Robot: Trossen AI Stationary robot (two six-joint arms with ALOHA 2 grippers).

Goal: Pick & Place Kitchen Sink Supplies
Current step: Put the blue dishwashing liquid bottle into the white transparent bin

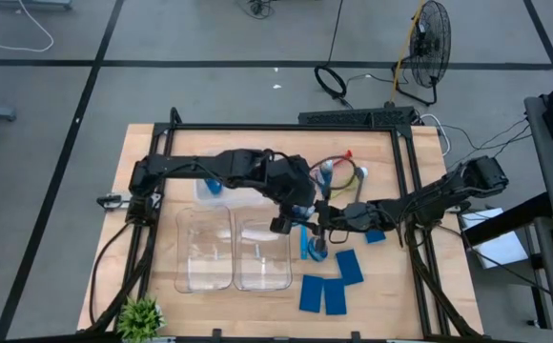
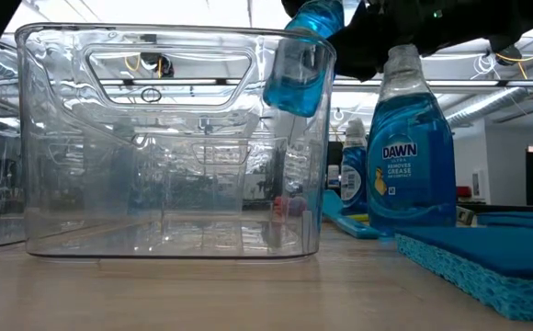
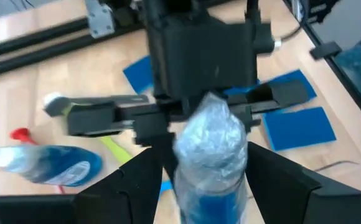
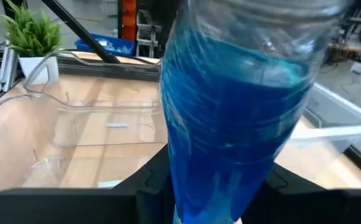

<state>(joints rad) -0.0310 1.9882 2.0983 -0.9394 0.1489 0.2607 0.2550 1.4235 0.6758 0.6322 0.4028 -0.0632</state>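
1. A small bottle [image 2: 299, 64] of blue liquid hangs tilted in the air just beside the upper corner of the nearer clear bin [image 2: 170, 138], close to both grippers in the middle of the table.
2. The left gripper [image 3: 202, 168] is still part open around this bottle below its pale cap [image 3: 210, 134], one dark finger on each side.
3. The right gripper [image 4: 221, 186] has a blue bottle pressed between its fingers; whether it is the same one is hard to tell, since the arms overlap from above.
4. The bottle looks smooth, rounded and heavy with liquid, so it could slip or swing; a hold on the narrow waist or neck seems safest.
5. A second bottle [image 2: 412, 156] stands upright on the table just beside it, with flat blue sponges [image 1: 332, 282] nearby.
6. Another bottle [image 3: 46, 165] stands upright, near some brushes [image 1: 341, 171].
7. The bin's wall stands in the way, so the bottle must clear the rim; a second bin [image 1: 205, 250] sits alongside, and a potted plant [image 1: 140, 316] stands well apart at the table's corner.
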